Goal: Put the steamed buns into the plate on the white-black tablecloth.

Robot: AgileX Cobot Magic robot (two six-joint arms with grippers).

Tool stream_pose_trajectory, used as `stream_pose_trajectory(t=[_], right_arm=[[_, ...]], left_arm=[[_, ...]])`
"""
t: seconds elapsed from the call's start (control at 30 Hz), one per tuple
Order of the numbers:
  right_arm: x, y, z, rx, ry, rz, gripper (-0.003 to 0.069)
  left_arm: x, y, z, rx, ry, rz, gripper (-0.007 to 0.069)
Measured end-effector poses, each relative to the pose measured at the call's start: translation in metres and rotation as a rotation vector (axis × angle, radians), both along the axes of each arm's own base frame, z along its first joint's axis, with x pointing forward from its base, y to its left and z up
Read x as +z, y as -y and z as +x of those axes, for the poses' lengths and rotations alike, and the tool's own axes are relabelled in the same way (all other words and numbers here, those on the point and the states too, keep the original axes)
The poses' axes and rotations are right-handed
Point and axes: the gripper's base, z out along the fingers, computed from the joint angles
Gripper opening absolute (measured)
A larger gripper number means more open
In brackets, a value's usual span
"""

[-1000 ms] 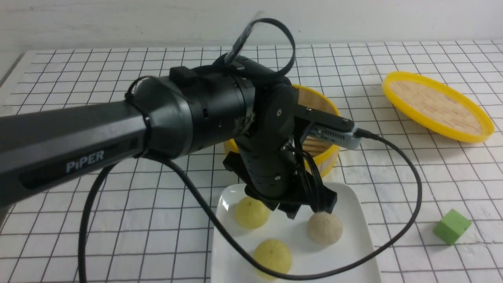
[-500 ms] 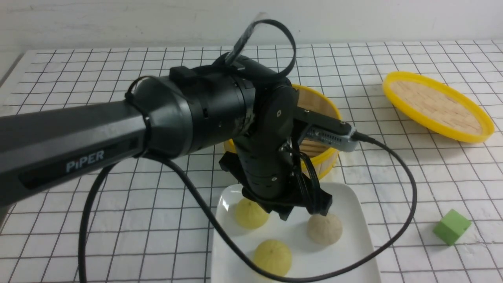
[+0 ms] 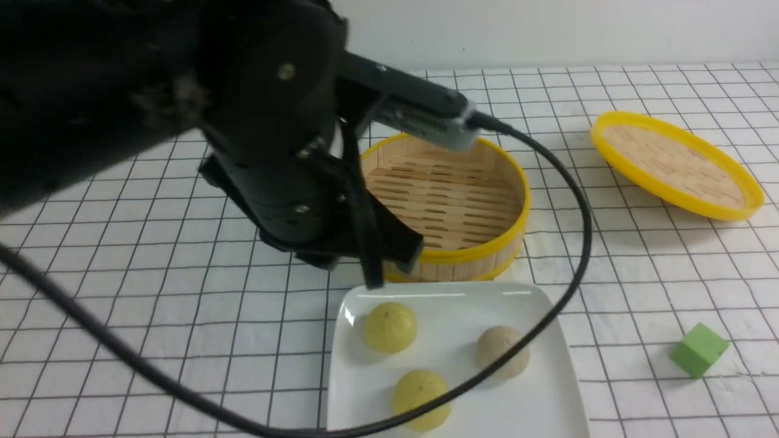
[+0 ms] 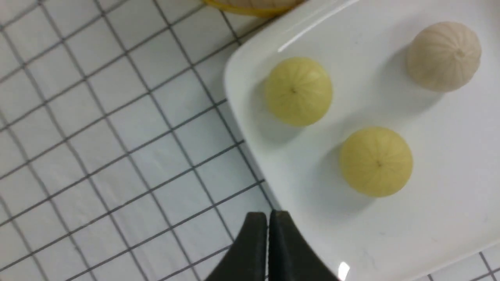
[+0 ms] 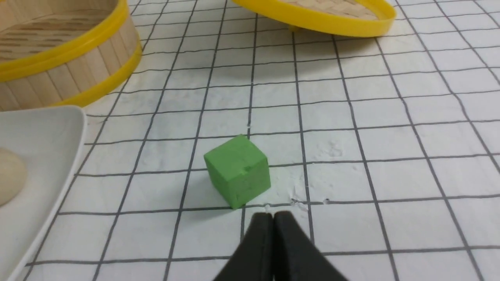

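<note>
Three steamed buns lie in the white square plate (image 3: 450,291) on the white-black tablecloth (image 3: 182,316): a pale yellow one (image 3: 390,327) at the back left, a second yellow one (image 3: 420,391) in front, and a beige one (image 3: 496,344) on the right. My left gripper (image 3: 373,278) hangs shut and empty above the plate's back-left corner. From the left wrist, its closed tips (image 4: 268,215) sit over the plate's edge (image 4: 390,234), apart from the buns (image 4: 299,91) (image 4: 375,161) (image 4: 443,56). My right gripper (image 5: 273,217) is shut and empty just short of a green cube (image 5: 238,169).
An empty bamboo steamer (image 3: 447,201) with a yellow rim stands behind the plate. Its woven lid (image 3: 675,164) lies at the back right. The green cube (image 3: 698,350) sits right of the plate. The left arm's black cable (image 3: 572,243) loops over the plate's front.
My left arm has risen and drawn back to the left, away from the buns, and its fingers have closed. The steamer behind it now shows mostly. The buns stay put.
</note>
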Motion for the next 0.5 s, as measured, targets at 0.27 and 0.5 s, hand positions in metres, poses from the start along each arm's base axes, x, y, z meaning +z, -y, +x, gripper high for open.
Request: stream_pose_trajectory(t=[0.27,0.5], right_arm=[[0.0,0.001,0.0,-0.013,0.0,-0.003,0.0018],[0.0,0.001,0.0,-0.013,0.0,-0.004,0.003]], left_arm=[[0.047,-0.055,-0.043,0.034,0.155,-0.106,0.0002],[0.02,-0.115,-0.094,0.127,0.177,-0.14,0.0002]])
